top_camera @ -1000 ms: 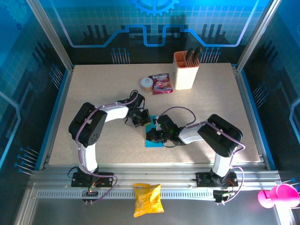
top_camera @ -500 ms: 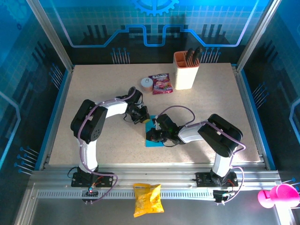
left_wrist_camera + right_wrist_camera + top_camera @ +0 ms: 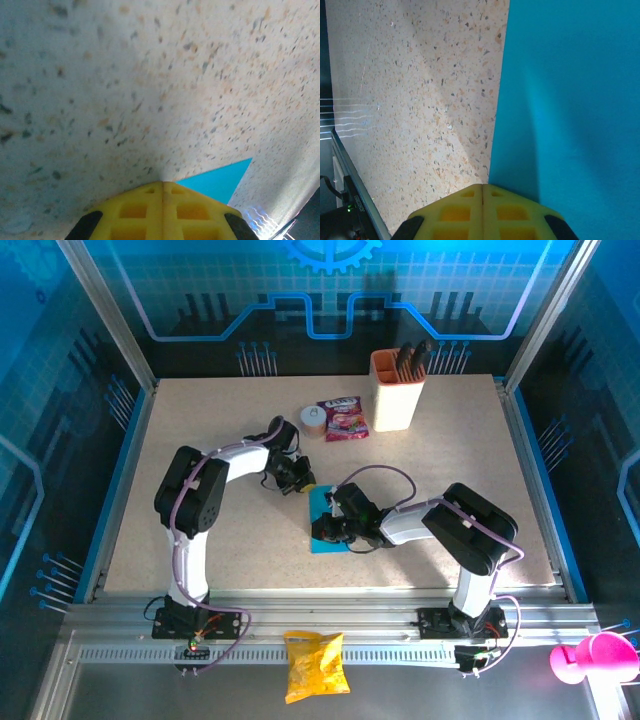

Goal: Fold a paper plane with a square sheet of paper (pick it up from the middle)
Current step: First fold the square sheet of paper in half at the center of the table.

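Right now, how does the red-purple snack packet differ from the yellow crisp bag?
The red-purple snack packet lies on the speckled tabletop at its far side; the yellow crisp bag lies off it, on the metal ledge at the near edge. The packet is dark red-purple; the bag bright yellow. Both are snack packs lying untouched.

Bright blue-tinted light, soft shadows; wrist close-ups blur near the lens.

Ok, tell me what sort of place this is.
Likely a robotics lab test cell: left arm and right arm bolted to an aluminium rail, a speckled table, blue-lit circuit-pattern panels around.
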You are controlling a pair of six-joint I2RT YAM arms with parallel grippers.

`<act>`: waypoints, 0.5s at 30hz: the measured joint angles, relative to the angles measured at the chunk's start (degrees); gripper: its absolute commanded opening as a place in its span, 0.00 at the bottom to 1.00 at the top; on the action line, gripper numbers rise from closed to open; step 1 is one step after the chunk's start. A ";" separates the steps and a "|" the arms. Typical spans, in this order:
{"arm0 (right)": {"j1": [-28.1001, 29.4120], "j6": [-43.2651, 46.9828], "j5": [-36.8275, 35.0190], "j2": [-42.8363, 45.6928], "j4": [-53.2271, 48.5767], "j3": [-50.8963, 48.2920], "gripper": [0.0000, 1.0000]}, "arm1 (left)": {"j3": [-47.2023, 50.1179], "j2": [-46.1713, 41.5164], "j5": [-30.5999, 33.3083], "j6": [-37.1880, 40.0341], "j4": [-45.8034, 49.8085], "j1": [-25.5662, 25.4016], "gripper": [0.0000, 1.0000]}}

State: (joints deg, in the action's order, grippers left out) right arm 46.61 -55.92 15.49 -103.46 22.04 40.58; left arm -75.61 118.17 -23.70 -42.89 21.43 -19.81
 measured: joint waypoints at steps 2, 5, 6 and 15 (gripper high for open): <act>0.00 0.00 0.02 0.00 -0.02 -0.02 0.00 | -0.87 0.52 -0.13 0.44 0.85 0.22 0.04; 0.00 0.00 0.02 0.00 0.00 -0.02 0.00 | -2.03 1.07 0.11 1.03 1.97 0.24 0.04; 0.00 0.00 0.02 0.00 0.00 -0.02 0.00 | -2.29 1.20 0.24 1.09 2.27 0.28 0.04; 0.00 0.24 0.26 0.04 -0.46 0.28 0.00 | -3.28 1.36 4.31 4.39 0.59 1.84 0.05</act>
State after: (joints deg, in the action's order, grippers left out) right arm 46.61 -55.68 15.75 -103.42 21.58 40.86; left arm -78.89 119.52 -19.40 -38.50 22.02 -17.98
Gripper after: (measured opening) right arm 0.049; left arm 0.056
